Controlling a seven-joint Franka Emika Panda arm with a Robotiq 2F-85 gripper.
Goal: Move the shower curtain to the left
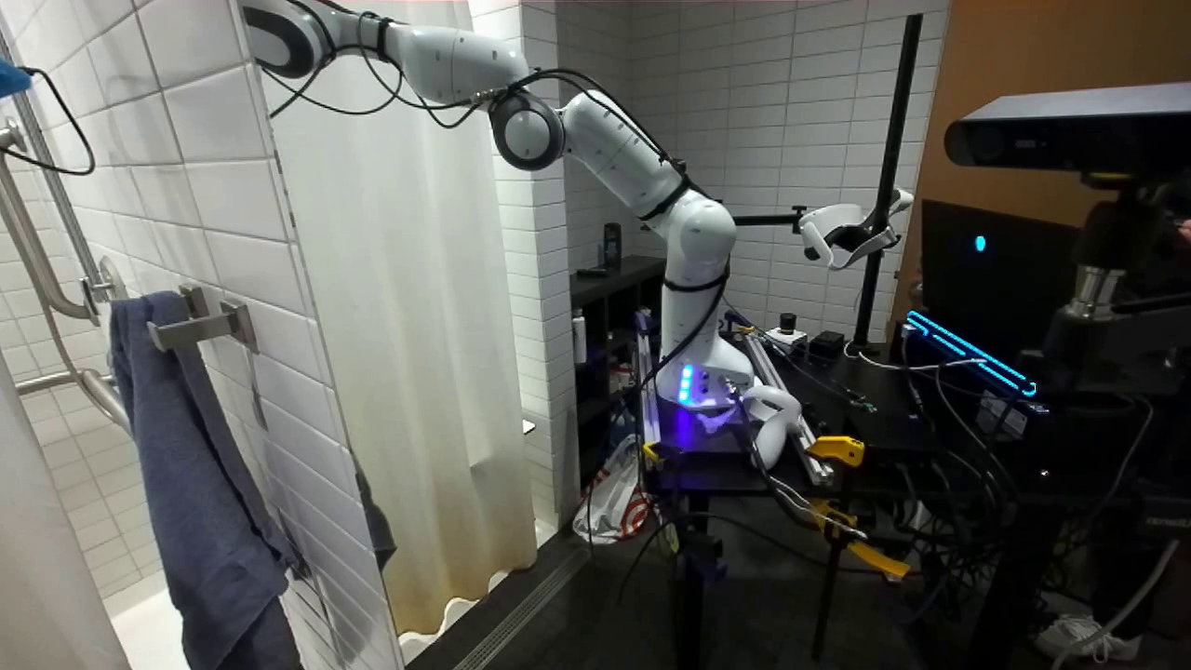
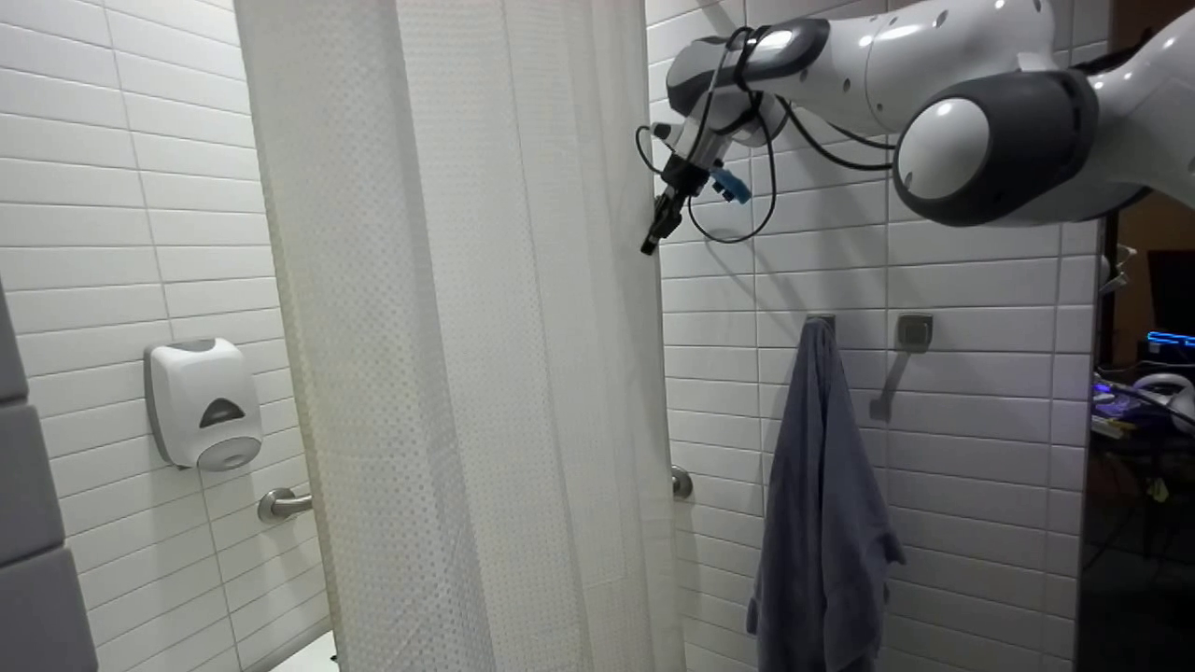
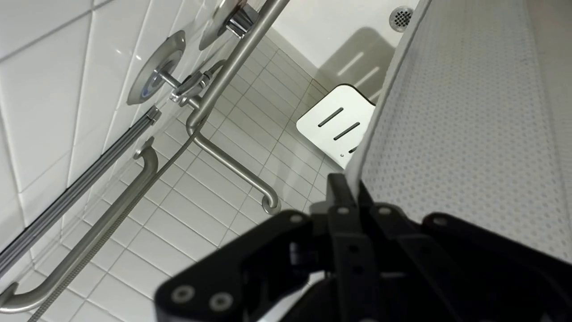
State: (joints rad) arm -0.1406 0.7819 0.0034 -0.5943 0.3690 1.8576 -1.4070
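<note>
The shower curtain (image 2: 485, 355) hung in long vertical pleats through the middle of an exterior view, from the top of the frame to the bottom. The robot arm (image 2: 924, 61) reached in from the upper right, in front of the white tiled wall (image 2: 980, 523), and bent downward so that the jaws met the curtain's right edge, above and slightly right of the frame's centre.

In the wrist view the jaws took up much of the bottom. They were drawn together, with the curtain's edge nipped between their tips; those tips were dark and a little blurred, so how deep a fold they held was hard to tell. From that pinch the edge ran up to the top of the frame, slanting right, and the dotted fabric spread over the right-hand side. The edge overlapped part of a white slotted seat (image 3: 333, 123), just above and right of centre. A round drain (image 3: 401, 19) lay at the top, and a metal grab bar (image 3: 239, 59) slanted through the upper left.

Right of the curtain in an exterior view, a blue-grey towel (image 2: 822, 523) hung on the tiles, below the arm and apart from the jaws. A white dispenser (image 2: 207, 406) was fixed at the left.

Right of centre in an exterior view, the arm's base (image 1: 702, 381), lit blue and violet, stood on a black worktop (image 1: 884, 381), with a white controller (image 1: 772, 437) just beside it.
</note>
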